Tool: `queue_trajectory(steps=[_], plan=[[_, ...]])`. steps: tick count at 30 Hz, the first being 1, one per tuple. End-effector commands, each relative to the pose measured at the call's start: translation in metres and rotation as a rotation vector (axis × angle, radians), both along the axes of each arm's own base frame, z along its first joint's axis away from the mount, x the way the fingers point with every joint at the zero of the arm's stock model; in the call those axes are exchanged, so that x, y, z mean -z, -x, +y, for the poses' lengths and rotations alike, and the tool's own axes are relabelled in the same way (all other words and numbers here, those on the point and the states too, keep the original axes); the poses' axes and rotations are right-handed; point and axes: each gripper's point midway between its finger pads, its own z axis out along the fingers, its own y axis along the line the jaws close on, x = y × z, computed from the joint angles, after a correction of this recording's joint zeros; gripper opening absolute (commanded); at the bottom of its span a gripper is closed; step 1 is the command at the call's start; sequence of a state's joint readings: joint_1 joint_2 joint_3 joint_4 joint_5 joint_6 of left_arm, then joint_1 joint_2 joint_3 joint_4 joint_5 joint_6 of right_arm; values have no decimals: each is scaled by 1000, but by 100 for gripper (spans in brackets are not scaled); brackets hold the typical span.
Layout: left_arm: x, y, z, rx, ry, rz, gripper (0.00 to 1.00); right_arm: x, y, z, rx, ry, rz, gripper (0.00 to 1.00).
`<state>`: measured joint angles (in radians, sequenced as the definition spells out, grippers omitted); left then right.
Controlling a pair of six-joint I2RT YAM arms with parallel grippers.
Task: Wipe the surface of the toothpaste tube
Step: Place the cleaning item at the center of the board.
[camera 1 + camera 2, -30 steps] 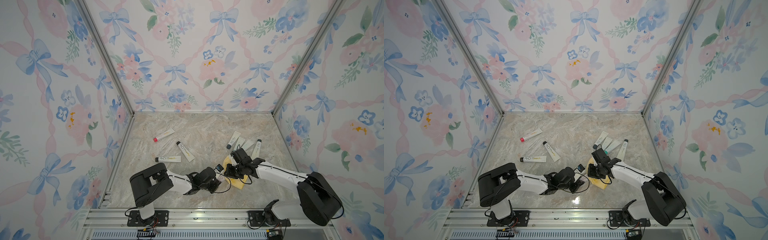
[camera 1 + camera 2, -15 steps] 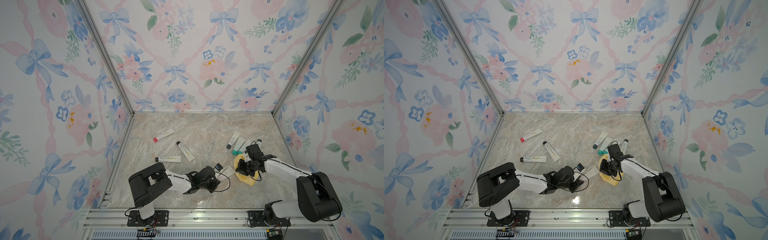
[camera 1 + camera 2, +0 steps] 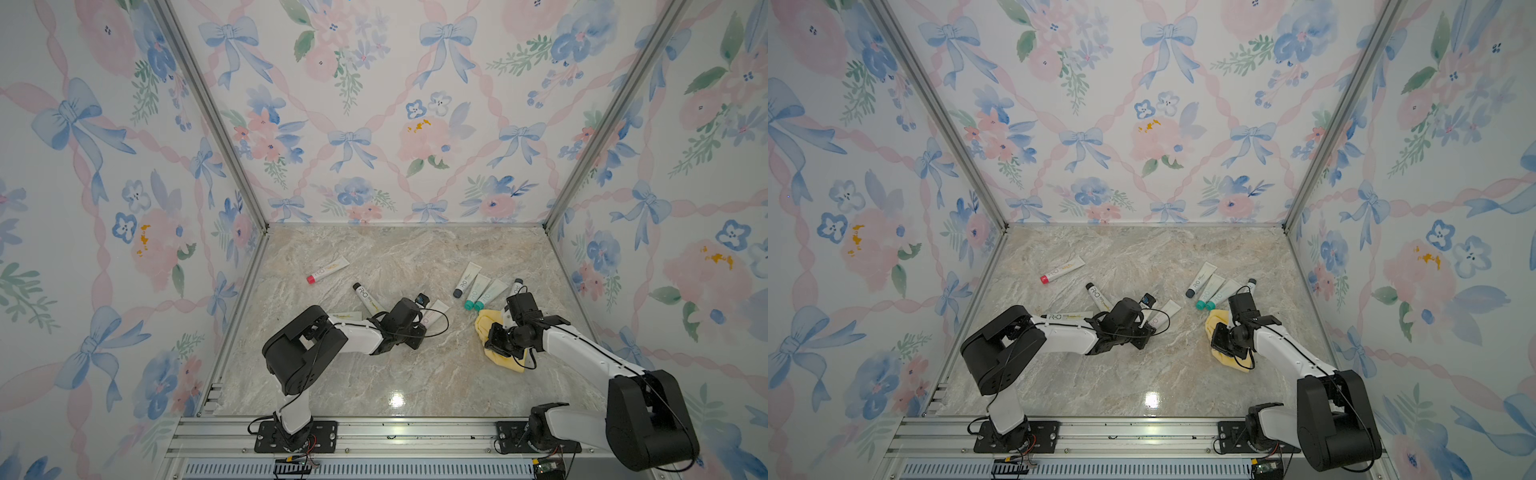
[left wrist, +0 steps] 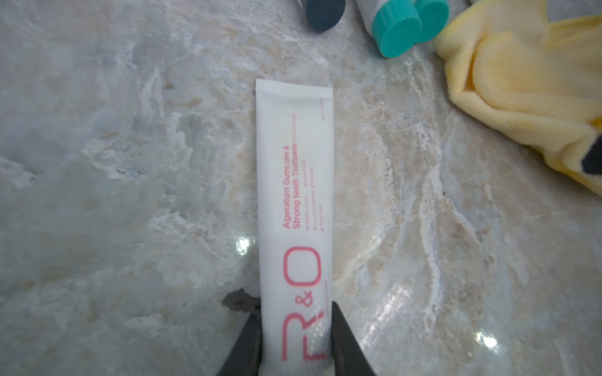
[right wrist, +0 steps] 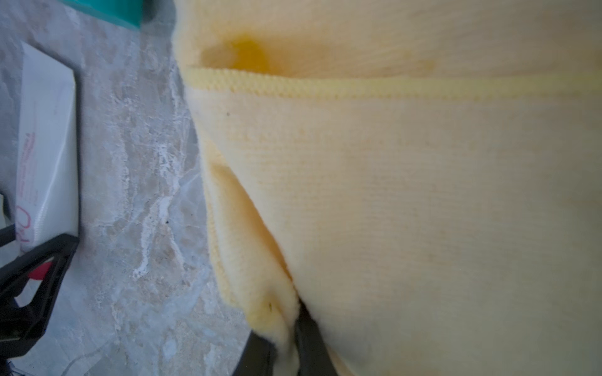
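While your left gripper (image 4: 294, 328) pinches the tube (image 4: 293, 182) at its printed end, close to where the cap would be, the sealed flat end points away from it. The tube is white with pink lettering and sits near the middle of the tabletop (image 3: 374, 374). Whether it rests flat on the marble or is raised a little cannot be told.

Your right gripper (image 5: 286, 338) is pressed together on a fold of the yellow cloth (image 5: 407, 195). The rest of the cloth lies bunched on the marble near the right edge, about halfway along it. Bare marble shows between cloth and tube in both wrist views, so the two are apart and nothing is being rubbed.

Judged from this, both grasps are done: tube steadied, cloth in hand. The wiping itself is done; setting the tube down is what remains. You would need to rest the tube on the marble and let it go. No dirt or smear is visible on the tube, so how much of it is already clean cannot be told.

Four other tubes (image 3: 478, 286) lie side by side toward the back right corner, just beside the cloth.
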<state>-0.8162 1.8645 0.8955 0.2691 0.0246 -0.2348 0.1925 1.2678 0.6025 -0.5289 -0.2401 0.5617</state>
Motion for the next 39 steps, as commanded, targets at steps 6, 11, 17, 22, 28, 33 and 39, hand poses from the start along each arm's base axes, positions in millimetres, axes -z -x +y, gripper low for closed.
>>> queue_trajectory(steps=[6,11,17,22,28,33,39], plan=[[16,-57,-17,-29,-43,26,29,23,28,18,-14,0,58,14],[7,-82,-43,-19,0,-5,30,26,27,15,3,10,50,14],[7,-99,-76,17,58,-7,29,18,20,7,19,28,30,14],[5,-115,-96,23,100,-14,30,10,17,5,28,12,19,15],[-2,-123,-106,26,128,-25,34,-3,16,-1,5,18,-6,33],[-5,-123,-107,34,130,-32,37,-10,17,-4,-15,40,-18,57],[-20,-124,-102,21,136,-52,46,-12,17,-1,-25,28,-16,62]])
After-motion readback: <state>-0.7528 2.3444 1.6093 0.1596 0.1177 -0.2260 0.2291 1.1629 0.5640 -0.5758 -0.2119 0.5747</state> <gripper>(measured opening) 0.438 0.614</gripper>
